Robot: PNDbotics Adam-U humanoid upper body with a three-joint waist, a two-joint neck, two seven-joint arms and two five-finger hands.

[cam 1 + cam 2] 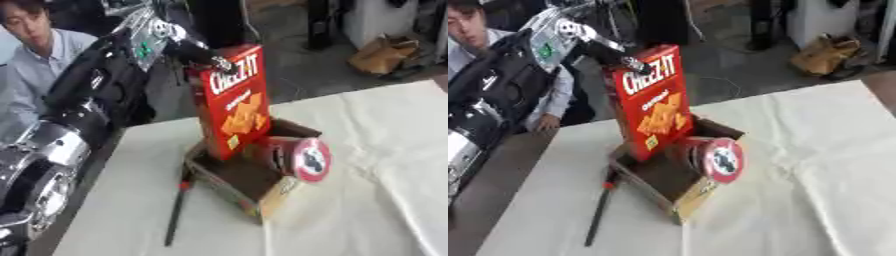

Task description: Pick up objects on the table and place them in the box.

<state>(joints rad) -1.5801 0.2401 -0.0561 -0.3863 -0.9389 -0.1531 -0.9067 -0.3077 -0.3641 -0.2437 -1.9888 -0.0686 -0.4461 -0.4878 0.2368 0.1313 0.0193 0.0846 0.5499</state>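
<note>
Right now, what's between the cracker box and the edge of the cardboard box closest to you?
A red can lies on its side there, inside the cardboard box, with its round end facing outward beside the cracker box. Both eye views show it.

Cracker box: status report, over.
Left robot hand grips cracker box by its top, upright in the cardboard box. Can already inside. Right robot hand unseen. Dark tool still on table.

The robot's left arm (79,115) is mostly black, with bulky dark shells along its length; broad ribbed silver joint rings (52,145) shine near the lower left edge; a silver wrist section (150,37) carries a small green marking; the left hand (197,54) is black.
</note>
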